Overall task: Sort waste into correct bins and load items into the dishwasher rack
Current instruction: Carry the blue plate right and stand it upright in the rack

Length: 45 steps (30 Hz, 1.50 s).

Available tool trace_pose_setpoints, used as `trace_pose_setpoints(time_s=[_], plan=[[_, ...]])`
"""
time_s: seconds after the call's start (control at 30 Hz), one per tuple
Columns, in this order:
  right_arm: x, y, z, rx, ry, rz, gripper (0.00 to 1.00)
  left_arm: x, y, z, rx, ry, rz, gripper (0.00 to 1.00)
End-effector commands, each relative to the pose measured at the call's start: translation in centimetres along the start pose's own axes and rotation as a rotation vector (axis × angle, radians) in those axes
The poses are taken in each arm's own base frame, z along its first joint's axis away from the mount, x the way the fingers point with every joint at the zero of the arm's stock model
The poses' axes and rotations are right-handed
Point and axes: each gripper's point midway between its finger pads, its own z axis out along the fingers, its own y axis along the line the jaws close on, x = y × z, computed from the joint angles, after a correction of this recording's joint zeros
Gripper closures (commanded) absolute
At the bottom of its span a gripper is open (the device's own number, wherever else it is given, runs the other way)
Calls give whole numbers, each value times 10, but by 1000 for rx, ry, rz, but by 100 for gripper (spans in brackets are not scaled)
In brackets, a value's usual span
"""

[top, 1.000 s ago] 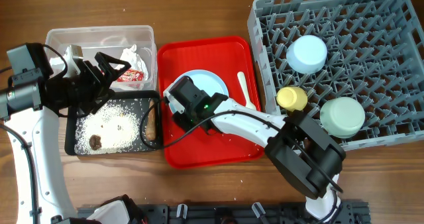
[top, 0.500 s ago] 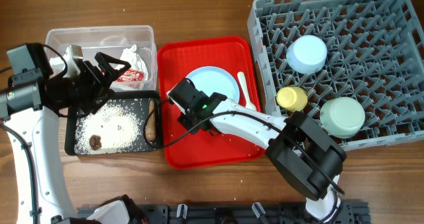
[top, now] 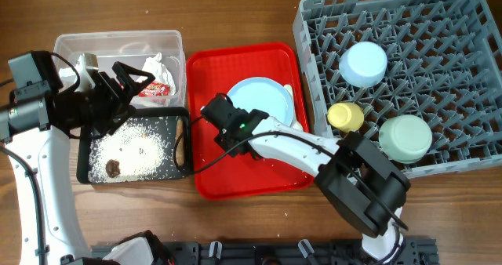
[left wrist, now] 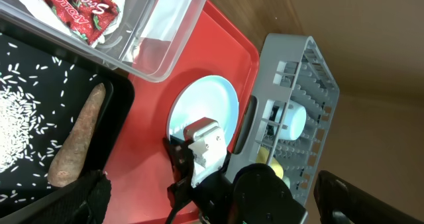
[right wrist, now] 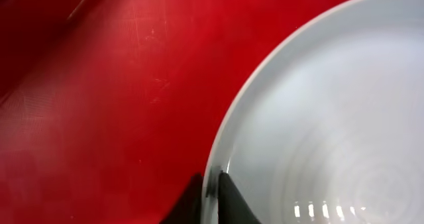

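Light blue plate (top: 263, 102) is lying on the red tray (top: 235, 179), toward its rack-side half. In the overhead view its near-left rim is sitting under the right arm's wrist.

Right gripper (right wrist: 212, 187): the 2 dark fingers are pinching together on the plate's rim, one on each face, as the right wrist view shows. Whether the plate is already clear of the tray, I cannot tell.

Left gripper (top: 135, 83): jaws are standing wide apart, holding nothing, hovering where the clear tub (top: 118, 41) meets the black tray (top: 82, 167).

Waste appears sorted:
- tissue (top: 157, 63) and red wrapper (top: 157, 88) are lying in the tub
- rice grains (top: 137, 139), dark bits (top: 114, 168) and brown stick (left wrist: 76, 141) are lying in the black tray

Dishwasher rack (top: 463, 77) is already holding the light blue cup (top: 363, 64), yellow cup (top: 345, 116) and green bowl (top: 405, 137).

Step in hand, as I am judging it: loading the plate, with the grasp just made.

Next move is calling for:
1. A lift with the thin rim grip kept firm, since a plate held at 1 edge tends to pivot.
2. A carry rightward over the rack wall.
3. A tilt to stand the plate on edge between pegs, in a free row away from the 3 items.

The white spoon I cannot make out clearly; it may be lying by the plate's far edge.
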Motion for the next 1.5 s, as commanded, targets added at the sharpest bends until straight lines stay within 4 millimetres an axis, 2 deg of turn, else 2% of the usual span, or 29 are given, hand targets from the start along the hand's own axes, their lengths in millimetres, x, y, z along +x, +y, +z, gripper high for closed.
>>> trace_pose_setpoints(time_s=[0.0, 0.1, 0.17, 0.2, 0.23, 0.33, 0.37, 0.4, 0.47, 0.57, 0.63, 0.7, 0.83, 1.0, 1.1, 1.13, 1.2, 1.47], plan=[[25, 0, 14, 4, 78, -3, 96, -2, -4, -6, 9, -22, 26, 0], [23, 0, 14, 4, 69, -1, 95, -2, -4, -6, 9, -22, 26, 0], [14, -2, 3, 3, 36, 5, 96, -2, -4, -6, 9, -22, 26, 0], [4, -4, -9, 2, 4, 13, 96, -2, -4, -6, 9, -22, 26, 0], [-11, -4, -32, -17, -61, 23, 96, -2, -4, -6, 9, -22, 26, 0], [-35, -8, -78, -39, -180, 46, 96, -2, -4, -6, 9, -22, 26, 0], [-45, -14, -105, -39, -244, 71, 96, -2, -4, -6, 9, -22, 26, 0], [-49, -20, -122, -37, -279, 90, 96, -2, -4, -6, 9, -22, 26, 0], [-54, -41, -163, -23, -359, 138, 96, -2, -4, -6, 9, -22, 26, 0], [-54, -80, -208, 5, -457, 233, 96, -2, -4, -6, 9, -22, 26, 0], [-53, -108, -235, -28, -533, 295, 96, -2, -4, -6, 9, -22, 26, 0], [-49, -129, -252, -100, -583, 343, 96, -2, -4, -6, 9, -22, 26, 0], [-28, -185, -261, -248, -635, 496, 96, -2, -4, -6, 9, -22, 26, 0], [-21, -219, -279, -564, -771, 531, 96, -2, -4, -6, 9, -22, 26, 0], [-16, -231, -293, -779, -868, 461, 96, -2, -4, -6, 9, -22, 26, 0], [-13, -235, -290, -810, -868, 468, 96, -2, -4, -6, 9, -22, 26, 0], [-9, -244, -272, -830, -839, 524, 95, -2, -4, -6, 9, -22, 26, 0], [-1, -253, -215, -920, -749, 635, 96, -2, -4, -6, 9, -22, 26, 0]])
